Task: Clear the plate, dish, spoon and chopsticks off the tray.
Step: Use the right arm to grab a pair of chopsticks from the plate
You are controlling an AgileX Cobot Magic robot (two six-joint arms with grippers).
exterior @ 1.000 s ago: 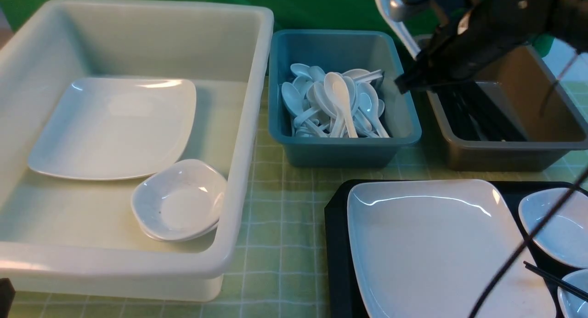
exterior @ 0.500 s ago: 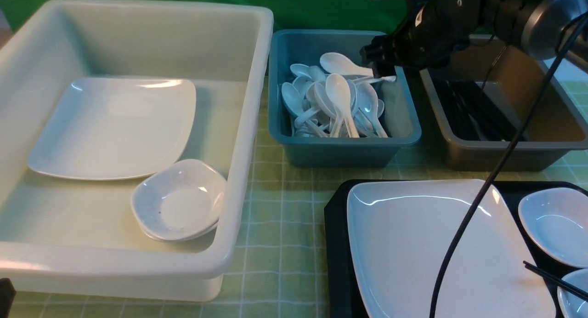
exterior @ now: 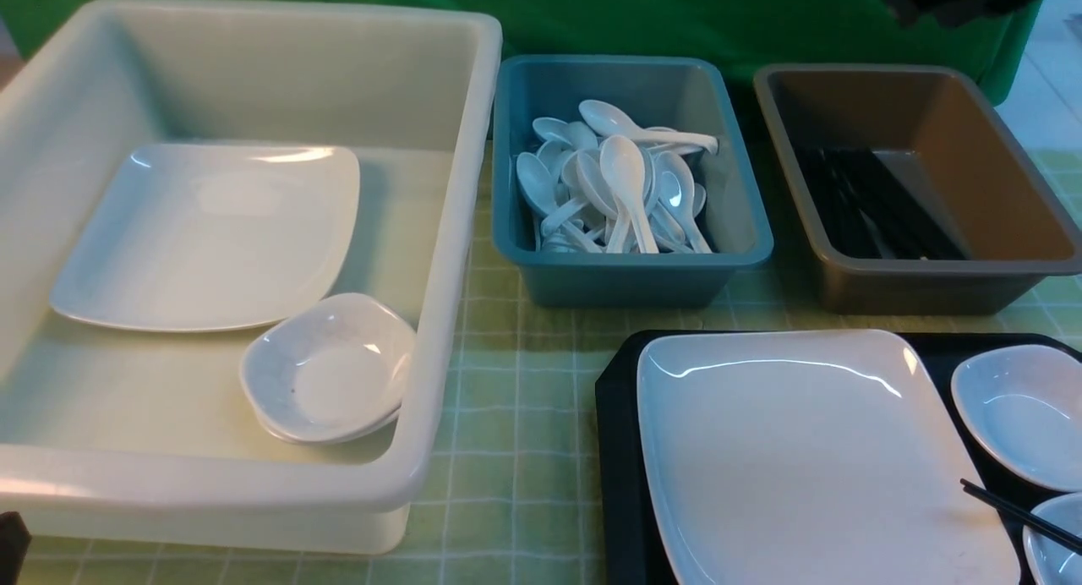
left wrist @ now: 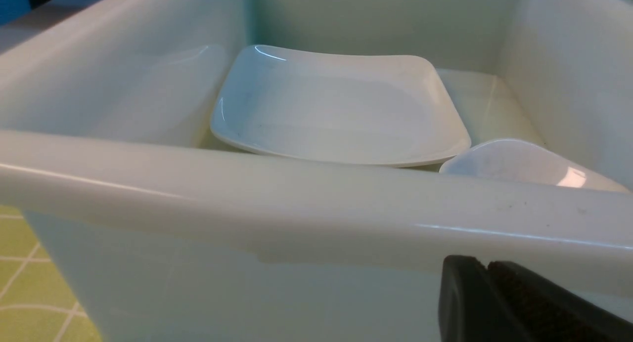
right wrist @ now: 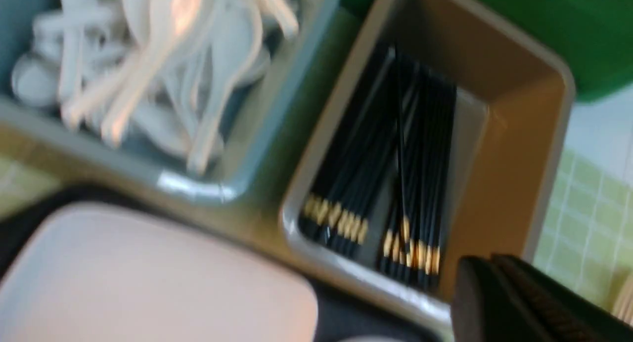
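Plate (exterior: 803, 458): lies flat on the left part of the tray (exterior: 615, 450). Its near edge runs out of the front view.
Dish (exterior: 1019, 416): on the tray, just right of the plate, with a strip of bare tray between them.
Chopsticks (exterior: 1014, 511): on the tray's right side, with one tip at the plate's right rim. Contact cannot be told, and the far ends leave the view.
Spoon: none is certain on the visible tray. A white rounded piece (exterior: 1057, 543) at the near right corner is cut by the frame, so dish or spoon cannot be told.
Tubs: the white tub (exterior: 456, 230) holds a second plate (exterior: 207, 234) and stacked dishes (exterior: 330, 369). The teal tub (exterior: 634, 276) holds spoons and the brown tub (exterior: 930, 285) holds black sticks.
Left gripper (left wrist: 499, 302): low beside the white tub's outer wall. Its fingers are shut. Nothing is seen in it.
Right gripper (right wrist: 504, 297): high over the brown tub, in a blurred view. Its fingers are shut too, and no load is seen.
Plate handling: judged stiff, glazed, slippery, breakable and the heaviest piece. Pinch the upturned rim at an edge or corner.
Dish handling: judged light and glazed. Clamp across its rim wall.
Chopstick handling: judged light, thin and prone to rolling. Pinch both together near mid-length.
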